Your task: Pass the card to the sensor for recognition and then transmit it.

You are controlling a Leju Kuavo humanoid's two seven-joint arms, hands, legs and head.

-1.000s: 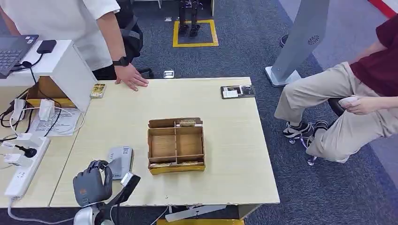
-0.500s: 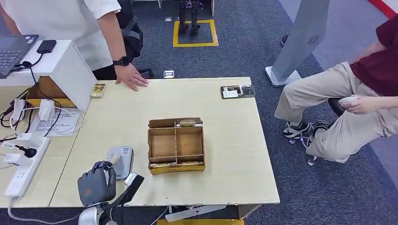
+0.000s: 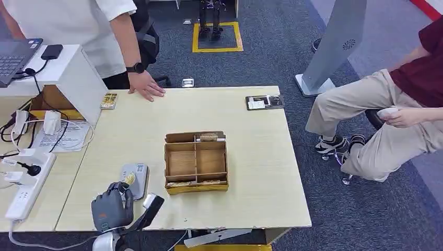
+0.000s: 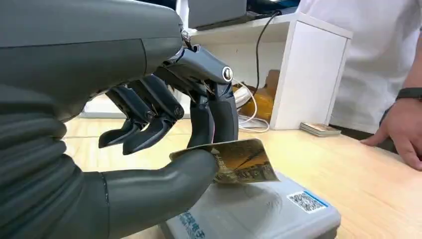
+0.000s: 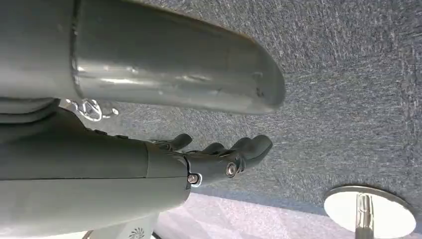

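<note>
My left hand point(image 3: 111, 212) is at the table's near left edge, just in front of the grey card sensor point(image 3: 135, 180). It pinches a yellow-brown card point(image 3: 129, 179) between thumb and fingers. In the left wrist view the card point(image 4: 240, 162) is held flat, close above the sensor's top point(image 4: 259, 214), with the thumb under it and the dark fingers point(image 4: 219, 114) on top. My right hand point(image 5: 219, 159) hangs over the grey carpet with its fingers stretched out and nothing in it.
A partitioned wooden box point(image 3: 196, 159) stands right of the sensor. A person's hand point(image 3: 146, 86) rests on the far table edge beside a small card stack point(image 3: 108, 101). A black phone point(image 3: 265, 102) lies far right. A power strip point(image 3: 26, 185) and cables lie left; a seated person point(image 3: 397, 115) is at right.
My left hand has shifted slightly right and nearer the front edge, and the card's tip now shows over the sensor. Nothing else has moved.
</note>
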